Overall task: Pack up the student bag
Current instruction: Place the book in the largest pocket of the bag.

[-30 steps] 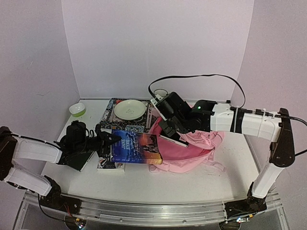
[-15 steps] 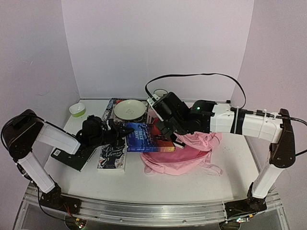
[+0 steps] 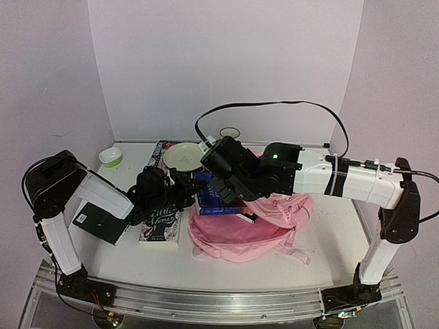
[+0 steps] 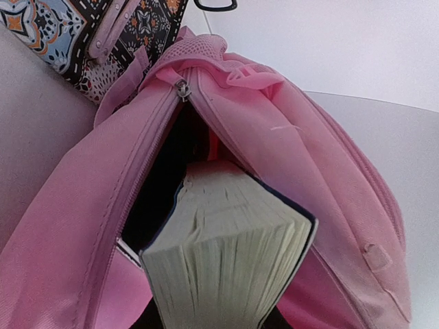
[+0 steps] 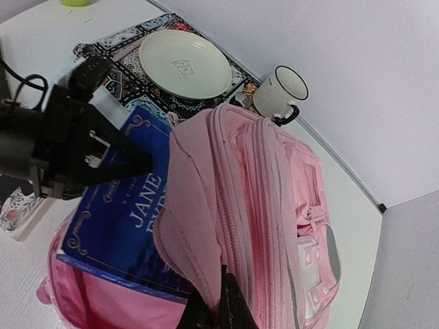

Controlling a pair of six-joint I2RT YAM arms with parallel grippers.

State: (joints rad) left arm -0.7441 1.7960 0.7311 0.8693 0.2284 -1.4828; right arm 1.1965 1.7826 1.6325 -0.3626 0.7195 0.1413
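White table (image 3: 329, 236) beneath everything. Near its middle, slumped on its side, the student bag (image 3: 240, 236): soft pink fabric, zip tracks along the top, a small white patch on the front, straps trailing toward the near edge, mouth gaping toward the left. Upper lip of that opening pinched by the right gripper (image 5: 218, 301), jaws closed tight on the pink cloth, holding it raised. Just left of the mouth, the left gripper (image 3: 188, 194), clamped on a thick blue book (image 5: 123, 226), its far end inside the opening. Behind the bag, a pale plate (image 3: 184, 156) and a white mug (image 3: 230, 133).
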